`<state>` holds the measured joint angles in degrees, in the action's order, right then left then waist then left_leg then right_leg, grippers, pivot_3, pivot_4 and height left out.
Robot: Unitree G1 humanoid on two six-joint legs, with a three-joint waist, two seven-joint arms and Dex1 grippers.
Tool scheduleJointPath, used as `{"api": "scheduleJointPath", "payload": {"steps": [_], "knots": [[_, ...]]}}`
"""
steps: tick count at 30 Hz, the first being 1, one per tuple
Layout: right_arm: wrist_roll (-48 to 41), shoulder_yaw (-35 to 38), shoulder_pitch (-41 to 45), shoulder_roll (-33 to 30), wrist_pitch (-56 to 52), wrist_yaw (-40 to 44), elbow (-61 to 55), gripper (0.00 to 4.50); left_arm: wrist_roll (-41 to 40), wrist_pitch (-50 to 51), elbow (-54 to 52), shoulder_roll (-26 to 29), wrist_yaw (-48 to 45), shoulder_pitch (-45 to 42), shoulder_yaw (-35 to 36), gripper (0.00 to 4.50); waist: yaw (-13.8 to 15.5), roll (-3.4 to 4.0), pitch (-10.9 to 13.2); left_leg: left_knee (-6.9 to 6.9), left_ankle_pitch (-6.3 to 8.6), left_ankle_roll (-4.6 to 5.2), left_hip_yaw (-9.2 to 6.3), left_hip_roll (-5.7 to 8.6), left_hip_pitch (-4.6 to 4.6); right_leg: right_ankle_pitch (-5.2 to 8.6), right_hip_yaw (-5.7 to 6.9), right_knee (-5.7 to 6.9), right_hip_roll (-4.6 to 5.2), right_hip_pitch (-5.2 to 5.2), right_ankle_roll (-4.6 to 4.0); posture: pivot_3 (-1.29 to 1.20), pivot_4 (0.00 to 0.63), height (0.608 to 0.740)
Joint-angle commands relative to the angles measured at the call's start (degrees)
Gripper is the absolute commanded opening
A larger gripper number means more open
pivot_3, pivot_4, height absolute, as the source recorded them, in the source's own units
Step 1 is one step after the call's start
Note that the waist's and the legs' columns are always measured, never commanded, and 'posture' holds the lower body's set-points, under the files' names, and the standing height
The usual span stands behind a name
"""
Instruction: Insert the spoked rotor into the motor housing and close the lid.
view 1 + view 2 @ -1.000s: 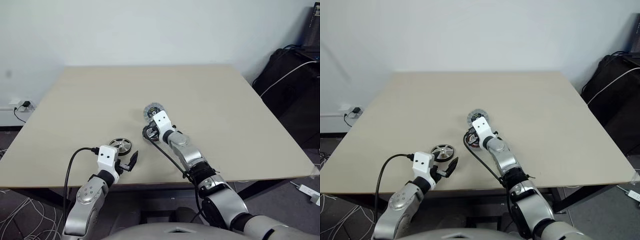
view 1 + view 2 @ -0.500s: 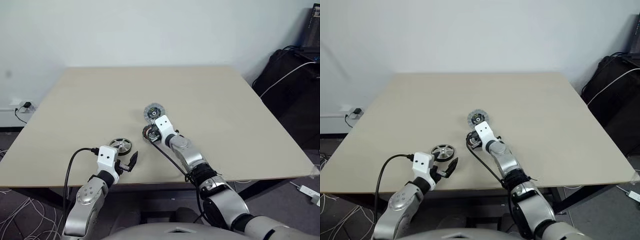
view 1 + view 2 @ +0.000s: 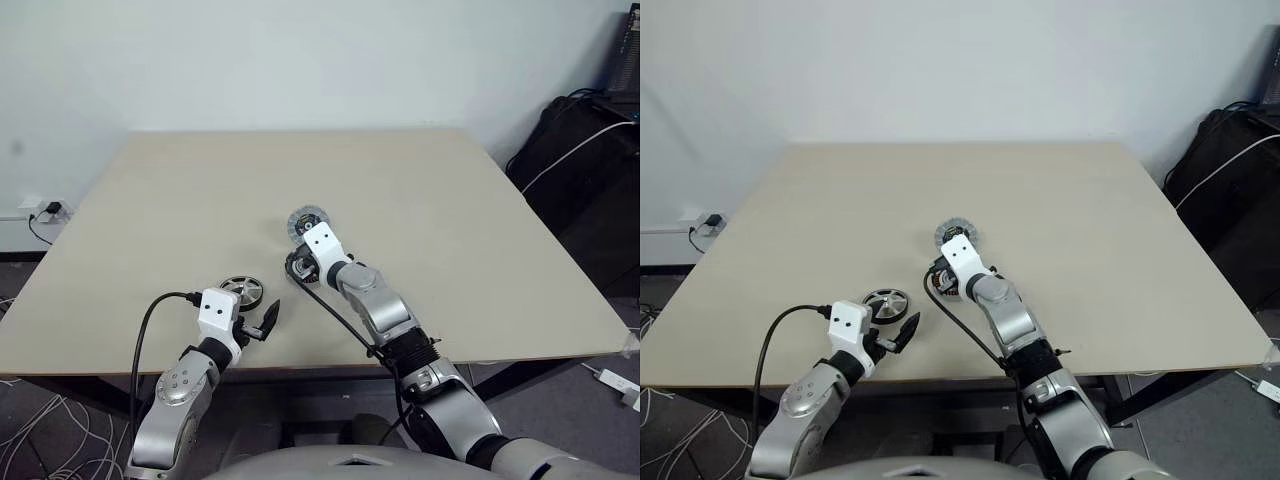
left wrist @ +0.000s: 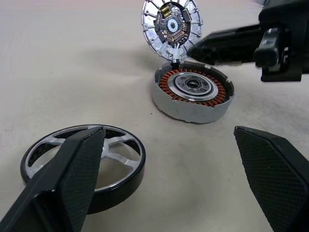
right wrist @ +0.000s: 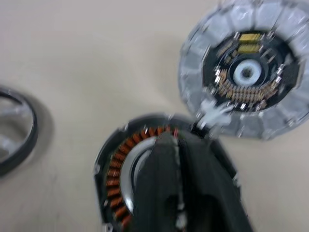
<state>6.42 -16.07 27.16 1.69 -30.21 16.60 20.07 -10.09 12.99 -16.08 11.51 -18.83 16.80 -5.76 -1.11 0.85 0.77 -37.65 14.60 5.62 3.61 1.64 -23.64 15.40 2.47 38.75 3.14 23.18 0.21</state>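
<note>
Near the table's (image 3: 480, 260) front edge, the left gripper (image 4: 174, 179) gaped beside the rotor (image 4: 87, 162); the right gripper's (image 5: 176, 159) fingers, nearly together, hovered over the housing (image 4: 193, 94), lid (image 4: 171, 24) touching.

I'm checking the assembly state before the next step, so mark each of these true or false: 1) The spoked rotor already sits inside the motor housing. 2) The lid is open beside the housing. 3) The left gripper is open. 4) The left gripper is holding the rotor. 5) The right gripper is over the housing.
1) False. The spoked rotor lies on the table, apart from the motor housing, whose copper windings are exposed.
2) True. The lid is off the housing's top, its inner face showing.
3) True. The left gripper has its fingers spread wide.
4) False. It grips nothing; the rotor just lies near one finger.
5) True. The right gripper is above the housing's windings.
</note>
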Motion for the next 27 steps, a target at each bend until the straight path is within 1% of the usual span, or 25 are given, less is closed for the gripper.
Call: {"api": "scheduleJointPath", "payload": {"steps": [1, 3, 13, 27], "knots": [[0.8, -0.9, 0.7, -0.3, -2.7, -0.1, -3.4, 1.54, 0.1, -1.5, -1.6, -0.2, -0.1, -0.7, 0.0, 4.50, 0.0, 0.00, 0.0, 0.00, 0.00, 0.00, 0.00, 0.00, 0.00, 0.00, 0.00, 0.00, 0.00, 0.00, 0.00, 0.00, 0.000, 0.740], [1.1, -1.3, 0.8, -0.4, -3.7, -0.3, -3.6, 2.18, 0.1, -1.5, -1.5, -0.3, 0.0, -0.6, 0.0, 4.50, 0.0, 0.00, 0.0, 0.00, 0.00, 0.00, 0.00, 0.00, -0.01, 0.00, 0.00, 0.00, 0.00, 0.01, 0.00, 0.00, 0.000, 0.740], [1.6, -1.0, 2.1, -0.5, -4.8, -2.4, -1.0, 2.18, 0.2, -1.7, -1.5, -0.6, 0.3, -0.3, -0.1, 4.50, 0.0, 0.00, 0.0, 0.00, 0.00, 0.00, 0.00, 0.00, -0.04, -0.01, 0.00, 0.00, 0.00, 0.05, 0.01, 0.00, 0.000, 0.740], [3.2, -2.0, 3.9, -1.0, -3.2, -2.5, 4.4, 2.18, 0.3, -2.3, -1.7, -1.0, 0.9, 0.1, 0.0, 4.50, -0.1, -0.01, 0.0, 0.00, 0.00, 0.00, 0.00, 0.00, -0.03, -0.01, 0.01, 0.01, 0.00, 0.04, 0.03, 0.00, 0.000, 0.740]]}}
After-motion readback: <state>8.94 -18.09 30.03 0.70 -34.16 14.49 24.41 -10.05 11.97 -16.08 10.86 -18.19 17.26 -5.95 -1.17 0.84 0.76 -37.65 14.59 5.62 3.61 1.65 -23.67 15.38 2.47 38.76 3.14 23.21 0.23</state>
